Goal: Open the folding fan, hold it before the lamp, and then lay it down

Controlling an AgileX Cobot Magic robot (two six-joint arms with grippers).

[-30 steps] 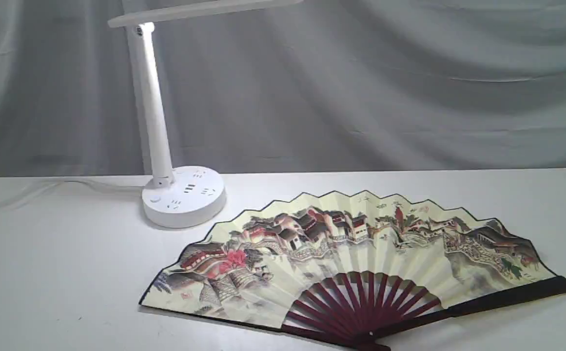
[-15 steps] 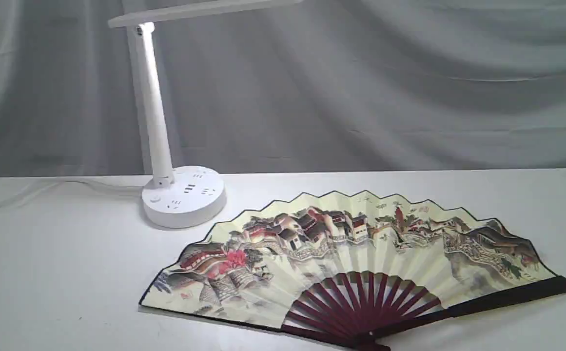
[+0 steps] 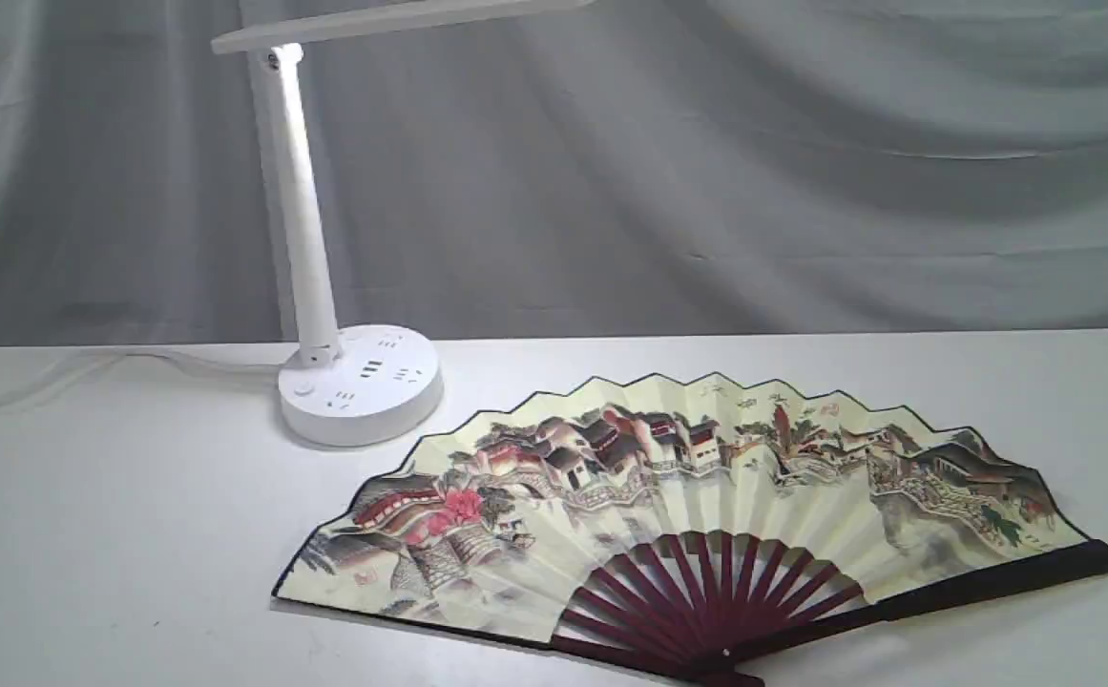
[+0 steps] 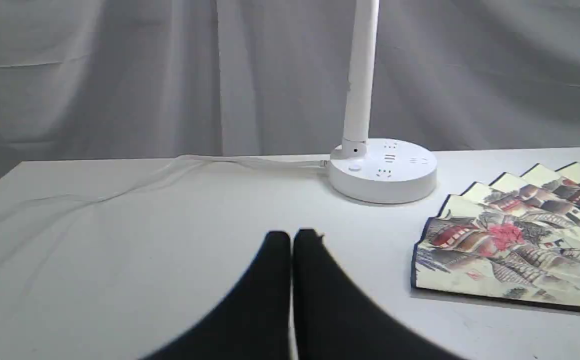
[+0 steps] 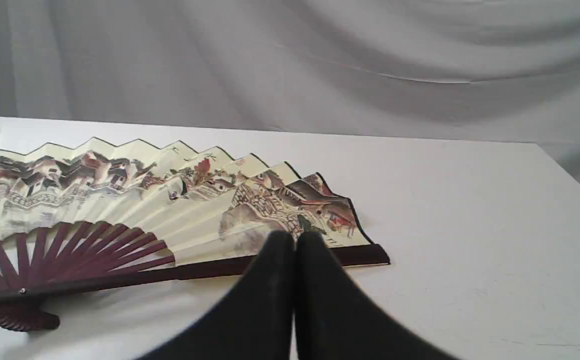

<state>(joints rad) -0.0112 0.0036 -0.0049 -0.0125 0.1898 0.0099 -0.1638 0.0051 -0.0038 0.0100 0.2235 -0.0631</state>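
The folding fan [image 3: 668,487] lies fully spread on the white table [image 3: 114,534], painted side up, its maroon ribs fanning out from the pivot near the front edge. Behind its left end stands the white lamp [image 3: 301,229], stem rising from a round base [image 3: 360,384] to a flat bar head. No arm shows in the exterior view. My left gripper [image 4: 292,237] is shut with nothing in it, hovering over bare table left of the fan [image 4: 514,240]. My right gripper [image 5: 294,237] is shut too, empty, held near the fan's right guard [image 5: 280,265].
The lamp's pale cable [image 3: 86,367] runs along the table's back left. A grey draped curtain [image 3: 706,162] hangs behind the table. The table's right edge [image 5: 569,175] shows in the right wrist view.
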